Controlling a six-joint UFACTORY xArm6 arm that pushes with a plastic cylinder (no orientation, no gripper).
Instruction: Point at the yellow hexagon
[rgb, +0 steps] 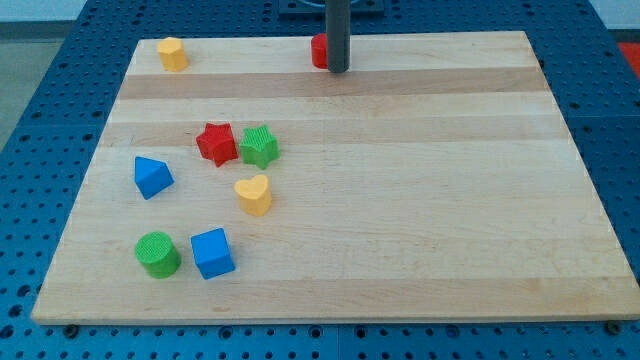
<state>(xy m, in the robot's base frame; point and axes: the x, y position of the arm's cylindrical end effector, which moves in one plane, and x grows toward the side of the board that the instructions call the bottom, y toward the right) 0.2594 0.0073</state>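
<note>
At the view's bottom, farthest from my tip (338, 70), two blocks sit side by side but apart: a green cylinder (158, 254) and, to its right, a blue cube (213, 252). Both lie well below my tip and to its left.

Higher up, a yellow heart-shaped block (254, 194) stands alone, below and left of my tip. Further left at about the same depth is a blue triangular block (152, 177), nearer the board's left edge.

Above those, a red star-shaped block (216, 143) and a green star-shaped block (259, 146) stand touching or almost touching, the red one on the left. They are the closest of the cluster to my tip, though clearly apart from it, down and to the left.

At the view's top, my tip rests on the wooden board (420, 180) near its far edge. A red block (319, 50) sits just beside the rod on its left, partly hidden behind it, so its shape cannot be made out; whether they touch I cannot tell.

The yellow hexagon (172, 53) sits in the board's top left corner, well to the left of my tip and at about the same depth, with bare wood between them.

The rod has no claw, so there is nothing to spread or pinch; it ends in a plain dark tip.
</note>
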